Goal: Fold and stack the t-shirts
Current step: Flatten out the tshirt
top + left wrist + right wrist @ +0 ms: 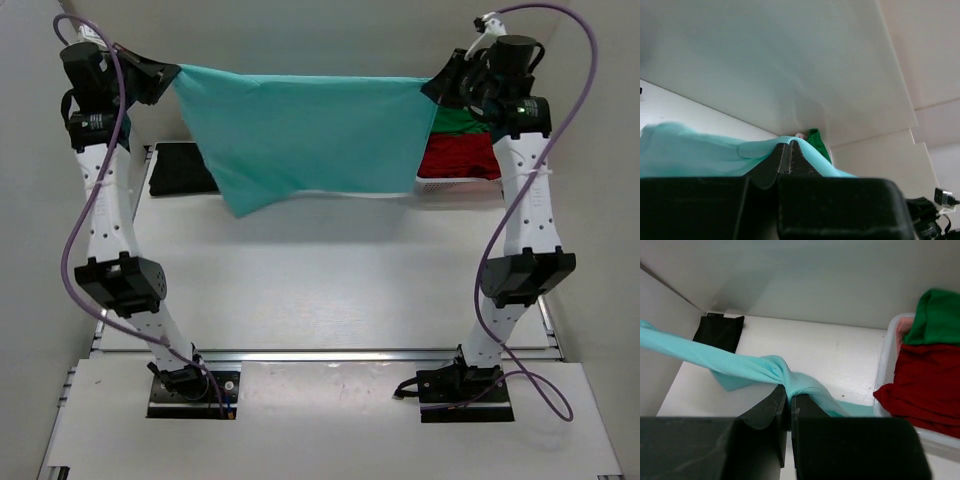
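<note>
Across the top of the overhead view, holding the teal t-shirt spread like a curtain between the left gripper at upper left and the right gripper at upper right. Clamped hard on cloth at both ends: in the left wrist view, a fold draped over the closed tips; in the right wrist view, a twisted wad pinched between jaws that almost meet. Drooping lowest at the lower left corner; cannot tell whether that corner brushes the table.

Behind it at upper left, a glimpse of the black t-shirt lying flat on the table. At upper right, the red t-shirt and green t-shirt heaped in the white basket.

Judged soft, light and limp, with no stiffness to keep a shape. Likely to sag between grips, to swing on a quick move, and to creep out of a pinch on one thin layer. Best taken at corners or shoulder seams, with a bunch of fabric set deep between the fingers.

With both arms raised high and reaching toward the far side, elbows bent low near the frame's left and right edges, wrists turned inward to face each other.
</note>
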`<state>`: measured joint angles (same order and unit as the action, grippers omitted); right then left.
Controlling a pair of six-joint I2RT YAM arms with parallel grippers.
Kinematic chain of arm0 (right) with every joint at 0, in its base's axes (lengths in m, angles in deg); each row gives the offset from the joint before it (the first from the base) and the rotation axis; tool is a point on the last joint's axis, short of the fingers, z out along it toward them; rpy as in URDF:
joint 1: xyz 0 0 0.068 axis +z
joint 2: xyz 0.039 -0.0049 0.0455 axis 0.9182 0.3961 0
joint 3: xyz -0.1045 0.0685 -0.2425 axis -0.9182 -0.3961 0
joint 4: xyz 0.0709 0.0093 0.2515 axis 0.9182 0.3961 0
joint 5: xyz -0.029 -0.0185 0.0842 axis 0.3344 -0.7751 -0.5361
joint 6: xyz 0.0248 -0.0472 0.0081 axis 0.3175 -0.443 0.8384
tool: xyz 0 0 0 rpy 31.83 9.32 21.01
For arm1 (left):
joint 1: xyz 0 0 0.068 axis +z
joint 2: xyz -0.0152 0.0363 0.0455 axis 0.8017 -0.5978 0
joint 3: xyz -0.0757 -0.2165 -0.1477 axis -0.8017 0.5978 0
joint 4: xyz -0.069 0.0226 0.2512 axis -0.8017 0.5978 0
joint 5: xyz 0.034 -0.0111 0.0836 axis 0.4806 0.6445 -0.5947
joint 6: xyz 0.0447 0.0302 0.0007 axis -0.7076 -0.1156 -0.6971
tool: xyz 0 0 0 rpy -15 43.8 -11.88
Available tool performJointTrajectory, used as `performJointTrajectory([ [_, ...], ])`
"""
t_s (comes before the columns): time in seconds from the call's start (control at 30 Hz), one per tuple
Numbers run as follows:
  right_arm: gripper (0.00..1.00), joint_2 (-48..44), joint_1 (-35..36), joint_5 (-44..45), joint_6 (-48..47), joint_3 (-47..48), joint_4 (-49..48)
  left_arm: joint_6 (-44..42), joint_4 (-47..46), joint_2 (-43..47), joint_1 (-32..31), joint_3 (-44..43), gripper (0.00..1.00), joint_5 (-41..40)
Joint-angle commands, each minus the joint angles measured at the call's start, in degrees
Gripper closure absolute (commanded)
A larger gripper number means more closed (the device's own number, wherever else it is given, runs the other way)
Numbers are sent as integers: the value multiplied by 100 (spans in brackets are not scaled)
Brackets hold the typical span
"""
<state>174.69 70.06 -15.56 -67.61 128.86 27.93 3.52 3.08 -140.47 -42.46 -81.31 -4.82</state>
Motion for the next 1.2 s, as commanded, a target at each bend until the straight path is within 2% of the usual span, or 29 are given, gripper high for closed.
performJointTrajectory([
  [0.0, 100, -706, -120, -90, -131, -164, -304, -203, -102, 1055, -125, 310, 100, 149],
  [0.07, 100, -855, -85, -55, -166, -576, -251, -581, 206, 1528, -151, 774, 100, -35],
  [0.2, 100, -1451, 46, 156, -219, -1946, -32, -635, -101, 2855, -247, 3239, 100, 7],
  [0.33, 100, -2391, 178, 174, -254, -4316, -198, -775, 206, 3708, -616, 5104, 100, -184],
  [0.37, 100, -2751, 205, 104, -193, -5549, -303, -610, 198, 4494, -626, 6032, 100, -246],
  [0.43, 100, -3174, 249, -2, -202, -6400, -278, -469, 259, 5017, -451, 7249, 100, -160],
  [0.53, 100, -3562, 371, -55, -149, -7570, -321, -354, 470, 5616, -607, 8314, 100, -177],
  [0.63, 100, -3852, 390, -265, -18, -8581, -234, -135, 671, 5933, -705, 8948, 100, -133],
  [0.87, 100, -4301, 451, -178, -123, -9630, 758, -380, 2541, 6382, -713, 8670, 100, -809],
  [1.0, 99, -4143, 460, -256, -88, -9605, 865, -231, 2703, 6506, -661, 9011, 100, -810],
  [1.17, 100, -3871, 311, -327, -52, -9403, 821, 42, 2186, 6436, -600, 9276, 100, -862],
])
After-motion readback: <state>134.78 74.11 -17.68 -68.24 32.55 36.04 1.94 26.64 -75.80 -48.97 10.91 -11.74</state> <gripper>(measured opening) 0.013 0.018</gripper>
